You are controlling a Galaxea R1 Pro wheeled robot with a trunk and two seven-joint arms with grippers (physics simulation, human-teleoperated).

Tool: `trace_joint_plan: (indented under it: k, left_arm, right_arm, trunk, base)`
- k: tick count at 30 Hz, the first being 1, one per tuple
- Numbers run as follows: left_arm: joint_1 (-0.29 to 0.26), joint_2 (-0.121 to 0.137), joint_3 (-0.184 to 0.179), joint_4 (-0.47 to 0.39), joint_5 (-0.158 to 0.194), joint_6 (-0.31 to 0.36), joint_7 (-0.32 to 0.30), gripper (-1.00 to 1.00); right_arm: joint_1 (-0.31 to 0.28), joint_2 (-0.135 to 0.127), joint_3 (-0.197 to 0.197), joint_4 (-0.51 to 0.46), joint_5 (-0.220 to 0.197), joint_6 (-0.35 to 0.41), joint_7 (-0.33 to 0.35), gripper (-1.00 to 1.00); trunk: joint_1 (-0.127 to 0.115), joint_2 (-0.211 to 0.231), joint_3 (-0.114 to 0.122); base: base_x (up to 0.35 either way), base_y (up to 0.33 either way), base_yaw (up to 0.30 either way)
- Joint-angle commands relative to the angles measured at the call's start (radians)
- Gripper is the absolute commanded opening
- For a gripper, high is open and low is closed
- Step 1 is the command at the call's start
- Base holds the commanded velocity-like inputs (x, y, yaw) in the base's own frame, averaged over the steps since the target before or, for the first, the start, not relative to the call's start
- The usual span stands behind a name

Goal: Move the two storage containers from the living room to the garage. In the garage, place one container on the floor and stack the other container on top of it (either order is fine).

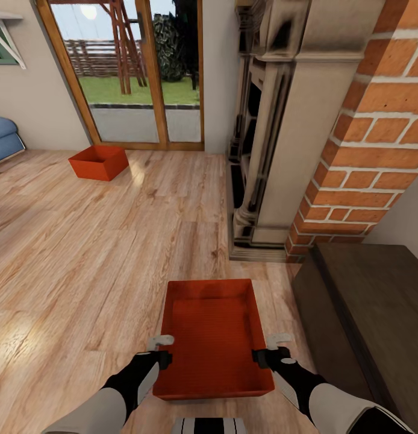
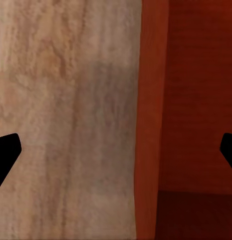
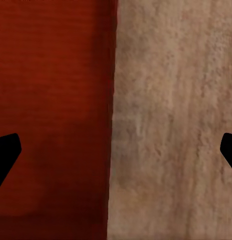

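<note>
Right under the robot's chest sits the near storage container (image 1: pixel 212 334), an orange-red open tray flat on the light wood floor (image 1: pixel 82 253) of the living room, and both arms are down at its long sides. The left gripper (image 1: pixel 162 349) is at the left wall, the right gripper (image 1: pixel 270 348) at the right wall, roughly opposite each other and toward the near end. In the left wrist view the fingers (image 2: pixel 6 152) stand wide apart with the tray's wall (image 2: pixel 152 120) running between them, one finger over the planks and one over the inside of the tray; the right wrist view shows the same straddle on the other wall (image 3: pixel 113 100). So both sets of jaws are spread, closed on nothing yet.

By its look, this is a thin, stiff, empty tray, likely light but smooth-sided, so a pinch on each low wall seems the sensible hold. A grip near one end could let the far end dip; mid-wall would balance better.

Just right of the tray is a dark low hearth (image 1: pixel 371 301), then the brick fireplace (image 1: pixel 365 150). Well beyond, near the wood-framed glass doors (image 1: pixel 131 72), the second container (image 1: pixel 99 161) waits on the floor, with a corner of blue sofa (image 1: pixel 4 137) off to the left.
</note>
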Motion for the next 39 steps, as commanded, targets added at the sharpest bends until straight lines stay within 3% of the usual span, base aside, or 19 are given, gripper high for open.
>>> trace_joint_plan:
  k: [1, 8, 31, 39]
  left_arm:
    - [0.0, 0.0, 0.0, -0.002, 0.003, 0.005, 0.004, 1.0]
    - [0.0, 0.003, 0.0, -0.002, 0.003, 0.005, 0.004, 1.0]
    - [0.0, -0.001, -0.003, 0.002, 0.005, 0.004, 0.001, 1.0]
    - [0.0, -0.001, -0.003, 0.008, 0.004, -0.043, -0.003, 1.0]
  right_arm:
    - [-0.001, 0.005, 0.008, 0.001, -0.01, -0.003, -0.004, 1.0]
    - [-0.001, 0.018, 0.007, 0.001, -0.01, -0.003, -0.004, 1.0]
    - [-0.001, 0.014, 0.008, 0.001, -0.012, -0.005, -0.004, 1.0]
    - [-0.001, 0.014, 0.008, 0.001, -0.012, -0.005, -0.004, 1.0]
  trunk:
    - [0.0, 0.0, -0.001]
    - [0.0, 0.0, -0.001]
    - [0.0, 0.0, -0.001]
    - [0.0, 0.0, -0.001]
  base:
    - [0.0, 0.0, 0.0]
    - [0.0, 0.0, 0.0]
    - [0.0, 0.0, 0.0]
    - [0.0, 0.0, 0.0]
